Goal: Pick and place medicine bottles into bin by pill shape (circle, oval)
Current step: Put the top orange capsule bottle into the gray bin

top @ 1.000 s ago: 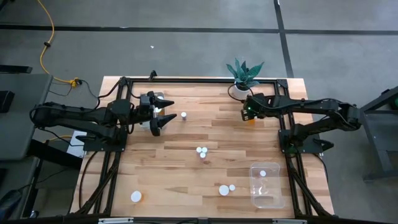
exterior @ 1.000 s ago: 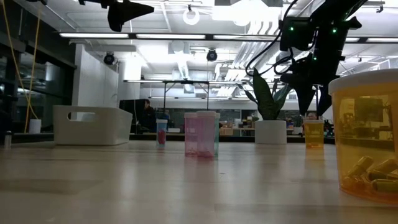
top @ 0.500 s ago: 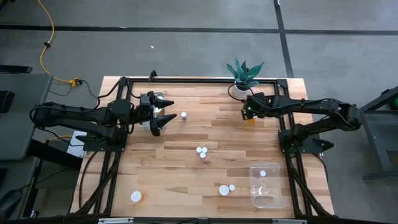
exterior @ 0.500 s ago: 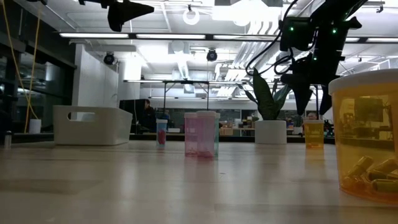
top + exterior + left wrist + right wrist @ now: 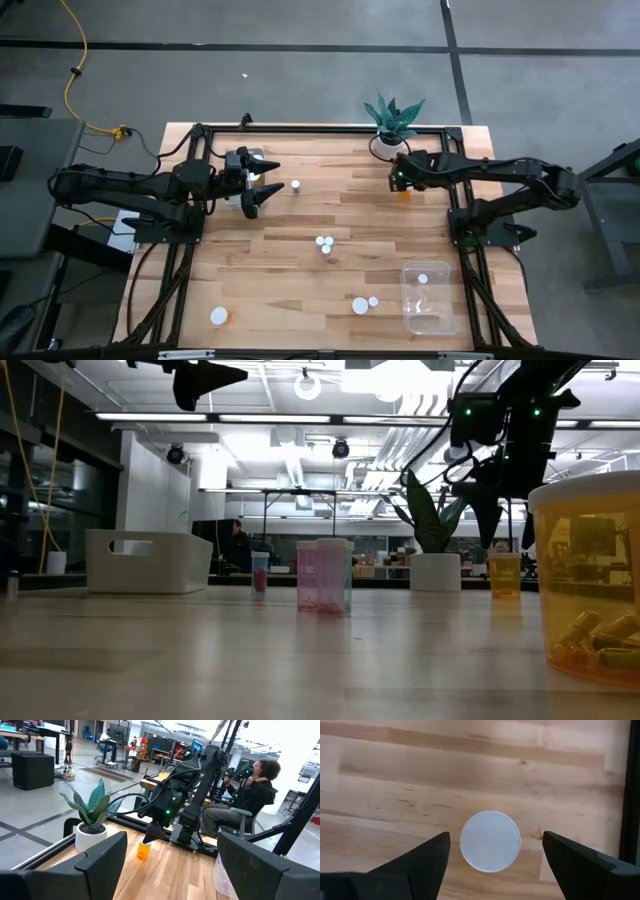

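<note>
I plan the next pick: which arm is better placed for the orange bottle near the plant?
Right: its open pincer hangs directly above that bottle. The left pincer is far across the table.

No legible text, label, brand or number anywhere — bottles, bin, table alike

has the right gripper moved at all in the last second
Yes, slightly. In the low view the right gripper has opened a little wider, above the orange bottle.
</note>
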`<state>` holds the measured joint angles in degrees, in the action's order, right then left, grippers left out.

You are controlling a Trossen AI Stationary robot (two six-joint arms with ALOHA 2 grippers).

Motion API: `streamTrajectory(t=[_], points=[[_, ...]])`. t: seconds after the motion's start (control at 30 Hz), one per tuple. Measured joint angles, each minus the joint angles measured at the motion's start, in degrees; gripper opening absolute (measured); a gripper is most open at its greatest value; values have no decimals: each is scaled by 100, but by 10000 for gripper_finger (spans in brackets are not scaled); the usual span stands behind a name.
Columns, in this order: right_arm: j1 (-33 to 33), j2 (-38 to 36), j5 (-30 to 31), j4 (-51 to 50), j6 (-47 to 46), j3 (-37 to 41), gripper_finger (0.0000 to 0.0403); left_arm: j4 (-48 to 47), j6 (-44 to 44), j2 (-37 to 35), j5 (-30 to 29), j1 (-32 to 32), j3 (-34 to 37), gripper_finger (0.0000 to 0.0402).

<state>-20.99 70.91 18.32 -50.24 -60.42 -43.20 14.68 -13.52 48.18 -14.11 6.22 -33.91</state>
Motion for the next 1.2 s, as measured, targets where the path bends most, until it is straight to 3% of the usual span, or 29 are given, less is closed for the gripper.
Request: streamTrajectory(t=[0.67,1.07,1.2], points=[[-239,744,-424,473,240,0,306,0,0,2,0,2,-2,298],[-304,748,-458,399,427,-16,200,0,4,2,0,2,-2,298],[-202,694,-482,344,793,-249,182,-31,13,2,0,2,-2,298]])
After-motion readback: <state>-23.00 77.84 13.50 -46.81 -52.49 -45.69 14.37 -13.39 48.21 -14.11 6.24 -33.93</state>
